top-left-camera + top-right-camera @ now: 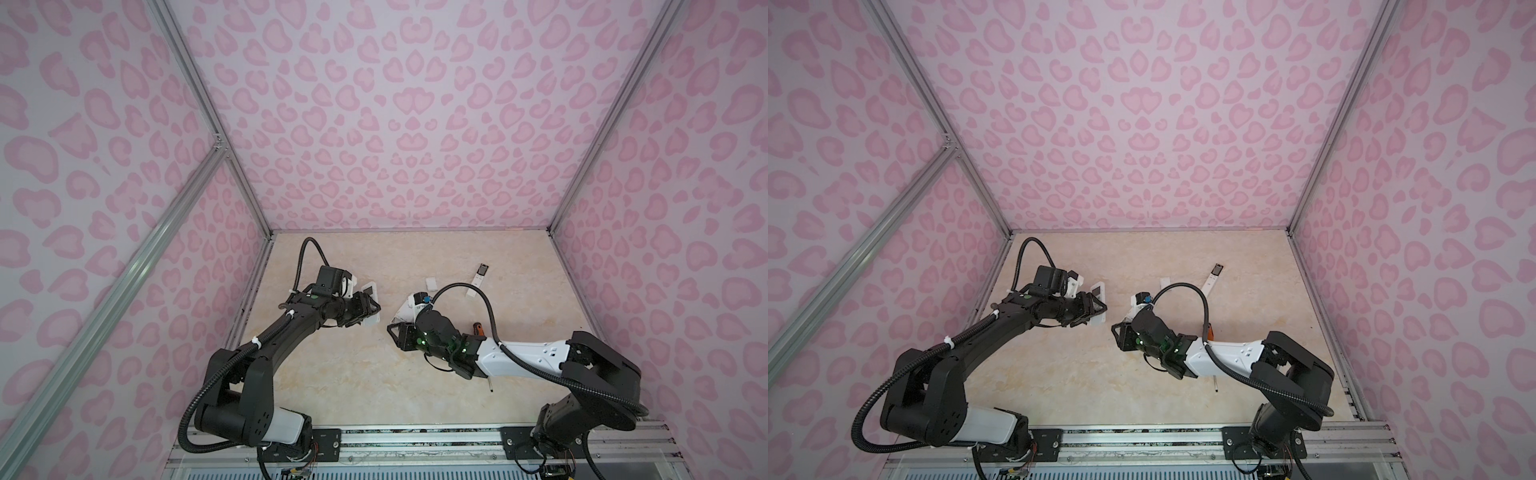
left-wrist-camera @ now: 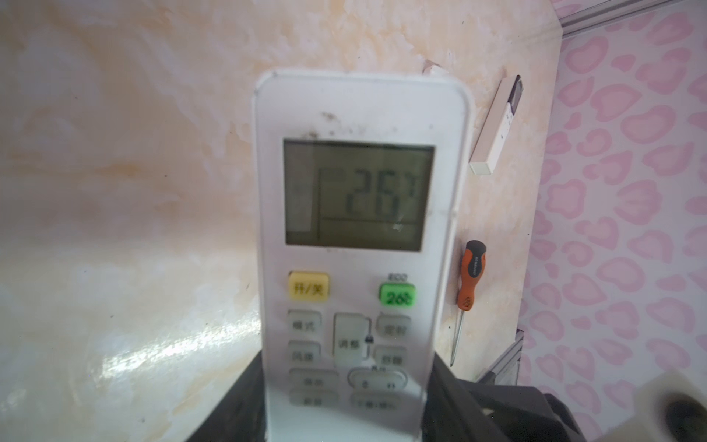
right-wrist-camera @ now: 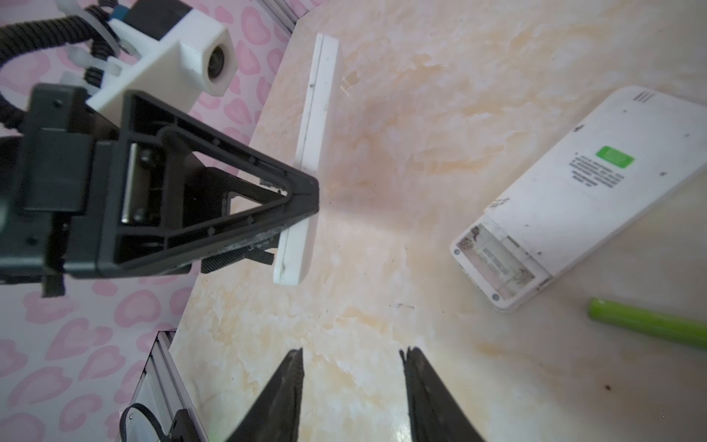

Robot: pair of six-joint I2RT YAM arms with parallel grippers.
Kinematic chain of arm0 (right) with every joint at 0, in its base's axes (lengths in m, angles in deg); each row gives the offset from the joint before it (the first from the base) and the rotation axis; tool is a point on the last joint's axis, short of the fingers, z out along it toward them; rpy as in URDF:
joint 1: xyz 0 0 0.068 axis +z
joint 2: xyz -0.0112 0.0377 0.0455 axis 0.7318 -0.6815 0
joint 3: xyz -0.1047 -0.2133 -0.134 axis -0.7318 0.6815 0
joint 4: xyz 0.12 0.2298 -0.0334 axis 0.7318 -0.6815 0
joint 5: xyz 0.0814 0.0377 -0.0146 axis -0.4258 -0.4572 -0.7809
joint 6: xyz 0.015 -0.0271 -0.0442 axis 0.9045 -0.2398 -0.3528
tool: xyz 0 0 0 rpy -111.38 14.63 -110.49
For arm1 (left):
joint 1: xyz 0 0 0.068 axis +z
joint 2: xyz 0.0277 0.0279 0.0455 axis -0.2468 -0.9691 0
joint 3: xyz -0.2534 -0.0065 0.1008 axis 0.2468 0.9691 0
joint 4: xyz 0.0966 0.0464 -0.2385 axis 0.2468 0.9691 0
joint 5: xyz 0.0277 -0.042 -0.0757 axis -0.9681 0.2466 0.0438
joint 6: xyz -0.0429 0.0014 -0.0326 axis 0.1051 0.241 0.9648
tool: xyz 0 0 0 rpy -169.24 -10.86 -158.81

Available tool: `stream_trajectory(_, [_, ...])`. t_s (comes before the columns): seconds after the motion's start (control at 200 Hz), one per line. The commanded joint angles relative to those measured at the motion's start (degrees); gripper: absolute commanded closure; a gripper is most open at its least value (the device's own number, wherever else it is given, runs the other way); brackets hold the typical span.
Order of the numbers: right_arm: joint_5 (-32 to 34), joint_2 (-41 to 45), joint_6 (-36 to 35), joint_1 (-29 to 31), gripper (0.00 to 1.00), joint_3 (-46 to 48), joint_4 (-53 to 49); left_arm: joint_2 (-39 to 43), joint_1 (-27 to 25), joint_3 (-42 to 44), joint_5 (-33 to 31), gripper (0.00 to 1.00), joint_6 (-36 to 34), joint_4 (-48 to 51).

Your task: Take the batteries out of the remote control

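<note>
Right wrist view shows the right hand (image 3: 352, 354) open and empty above the worktop (image 3: 382, 306). One lime-green battery (image 3: 646, 325) lies on the worktop off to the side of this hand, apart from its fingers, just beside the open compartment of the face-down remote (image 3: 574, 183). The left hand (image 3: 304, 199) is gripping the display remote (image 2: 359, 191) by its two long sides.

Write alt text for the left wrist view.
An air-conditioner remote, screen reading 26, is gripped by the jaws of the left gripper. Beyond it, an orange-handled screwdriver and a slim white remote lie on the marbled table.
</note>
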Motion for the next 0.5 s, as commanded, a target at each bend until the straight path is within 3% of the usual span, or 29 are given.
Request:
stream_trajectory(0.0, [0.07,-1.65,0.15,-0.01,0.55,-1.9,2.78,1.44,-0.26,-0.44,2.5,0.57,2.63,-3.16])
stream_trajectory(0.345, [-2.6,-7.51,-0.47,-0.01,0.57,-9.74,1.71,4.16,-1.02,0.76,4.13,0.57,2.92,-3.11])
stream_trajectory(0.495, [-3.09,-9.34,-0.32,0.01,0.68,-11.61,1.83,5.36,-1.13,1.42,4.28,0.57,3.1,-3.09])
